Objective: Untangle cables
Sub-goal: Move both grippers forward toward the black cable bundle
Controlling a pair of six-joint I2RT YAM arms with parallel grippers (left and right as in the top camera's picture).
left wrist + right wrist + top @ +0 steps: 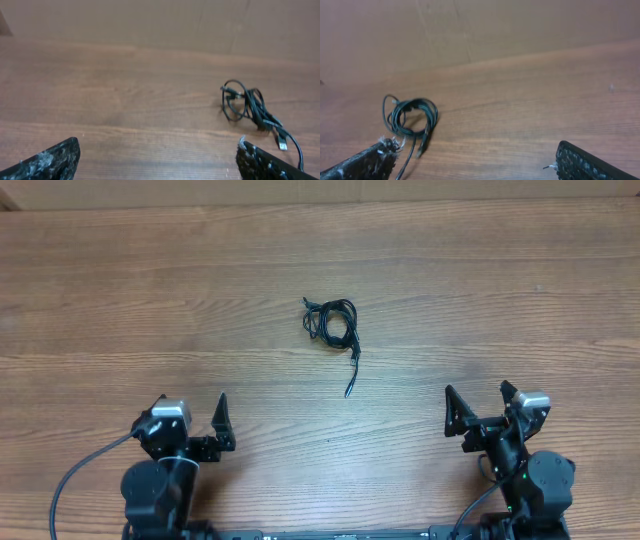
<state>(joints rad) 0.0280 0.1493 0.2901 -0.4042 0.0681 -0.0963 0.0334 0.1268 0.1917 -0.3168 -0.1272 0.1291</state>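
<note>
Two tools hover well above the near edge of the tabletop [150,300], the left tool [192,408] and the right tool [477,398], each with its fingers spread wide and holding nothing. Farther out, roughly midway between them and well apart from both, the cables [330,320] lie in a small tangled coil. One loose end trails from the coil back toward the near edge.

black left hand [191,398], right hand [477,388]; pointed fingers [55,160] flecked white; thick black wires [75,475].
</note>
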